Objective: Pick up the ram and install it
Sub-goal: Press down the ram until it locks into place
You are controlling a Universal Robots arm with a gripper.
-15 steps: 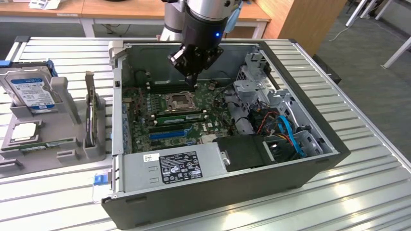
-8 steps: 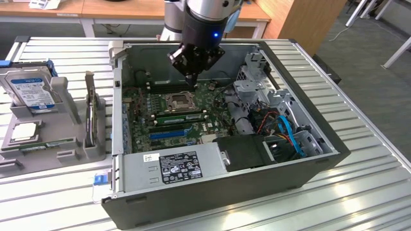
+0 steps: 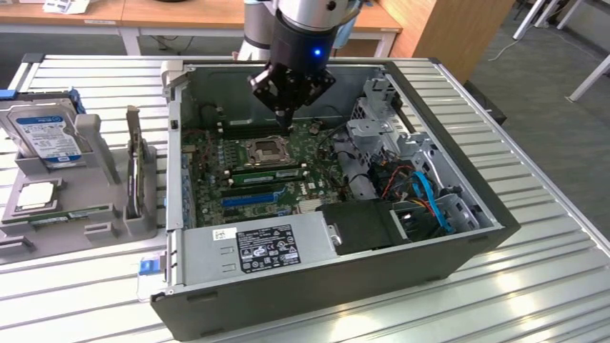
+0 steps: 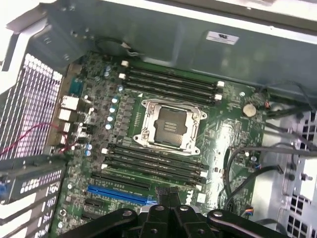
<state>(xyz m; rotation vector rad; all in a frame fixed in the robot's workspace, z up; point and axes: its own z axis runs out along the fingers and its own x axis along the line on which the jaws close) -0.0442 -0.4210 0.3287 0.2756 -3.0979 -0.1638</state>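
The jaws (image 3: 283, 111) are clenched on nothing, hanging over the motherboard (image 3: 253, 168) inside the open computer case (image 3: 448, 236). The ram (image 3: 68, 216) lies in the grey holder (image 3: 96, 232) by the worktop's (image 3: 533, 293) edge on the exterior view's left.

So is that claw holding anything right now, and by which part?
Nothing, it seems: the fingers are shut on themselves above the motherboard.

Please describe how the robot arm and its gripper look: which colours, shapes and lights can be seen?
The arm is a thick cylinder, silver-grey above and black below, with a small blue light glowing on the black part. Under it sits the gripper, black and made of angular linked bars that narrow downward. In the wrist view the gripper shows black rounded links with silver pivot bolts.
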